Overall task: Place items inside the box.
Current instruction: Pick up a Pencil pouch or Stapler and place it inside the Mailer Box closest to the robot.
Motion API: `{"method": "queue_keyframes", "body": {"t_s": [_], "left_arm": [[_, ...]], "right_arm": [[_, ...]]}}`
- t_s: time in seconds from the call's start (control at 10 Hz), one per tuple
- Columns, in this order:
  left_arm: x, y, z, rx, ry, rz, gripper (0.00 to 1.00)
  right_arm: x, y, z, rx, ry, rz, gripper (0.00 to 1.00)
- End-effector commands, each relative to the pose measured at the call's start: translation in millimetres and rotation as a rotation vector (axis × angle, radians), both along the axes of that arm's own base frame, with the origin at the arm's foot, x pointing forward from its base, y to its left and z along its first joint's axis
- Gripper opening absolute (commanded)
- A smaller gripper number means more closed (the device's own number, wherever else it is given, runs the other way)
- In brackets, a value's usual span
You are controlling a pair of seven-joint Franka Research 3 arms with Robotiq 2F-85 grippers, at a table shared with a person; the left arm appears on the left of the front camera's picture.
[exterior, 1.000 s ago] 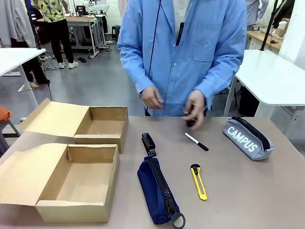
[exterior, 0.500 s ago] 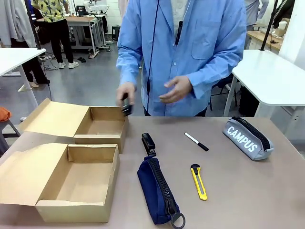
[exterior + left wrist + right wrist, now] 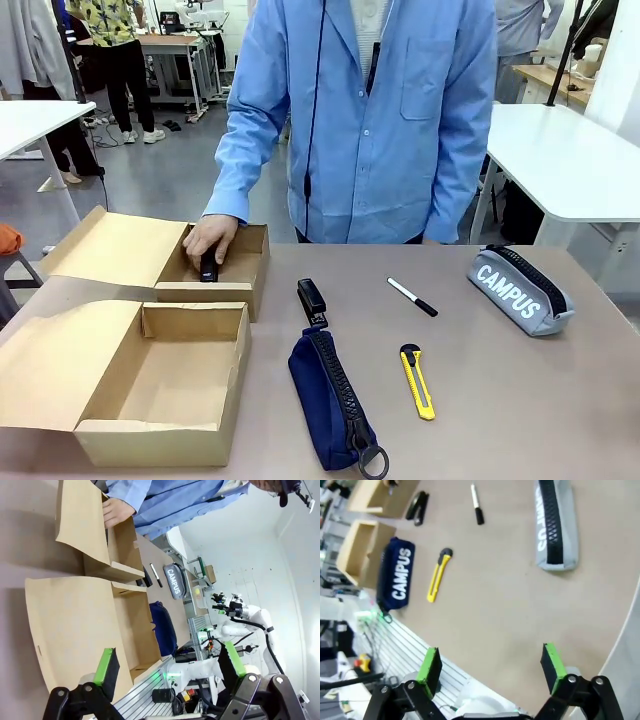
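Stapler [image 3: 312, 300] beside navy pouch [image 3: 330, 400], far from left gripper [image 3: 169, 662] and right gripper [image 3: 490, 662], both spread, empty

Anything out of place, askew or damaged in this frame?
Nothing spilled or damaged. The person's hand holds a small dark thing inside the far box; the near box looks bare inside. The navy pouch lies slanted across the table, the black stapler right at its far end; whether touching, I cannot tell.

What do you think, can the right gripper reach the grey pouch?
Probably yes: the grey pouch lies alone on the table, nothing over it, and the open right gripper faces it.
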State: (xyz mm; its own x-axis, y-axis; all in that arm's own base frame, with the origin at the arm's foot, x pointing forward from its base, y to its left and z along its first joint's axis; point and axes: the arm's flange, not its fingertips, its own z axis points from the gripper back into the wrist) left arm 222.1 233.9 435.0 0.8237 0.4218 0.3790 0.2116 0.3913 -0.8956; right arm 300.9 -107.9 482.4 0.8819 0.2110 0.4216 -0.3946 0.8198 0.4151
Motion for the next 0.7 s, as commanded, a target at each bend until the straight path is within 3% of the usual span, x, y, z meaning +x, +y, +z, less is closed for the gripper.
{"method": "queue_keyframes", "body": {"t_s": [0.0,0.2,0.6], "left_arm": [[0.2,-0.2,2.1,-0.007,-0.03,0.0,1.0],[0.2,-0.2,2.1,-0.007,-0.03,0.0,1.0],[0.2,-0.2,2.1,-0.007,-0.03,0.0,1.0]], "right_arm": [[65.8,21.5,-3.9,-0.18,0.106,0.049,1.0],[142.7,35.6,-7.7,-0.293,0.09,0.071,1.0],[227.9,72.6,-46.9,-0.502,0.071,0.136,1.0]]}}
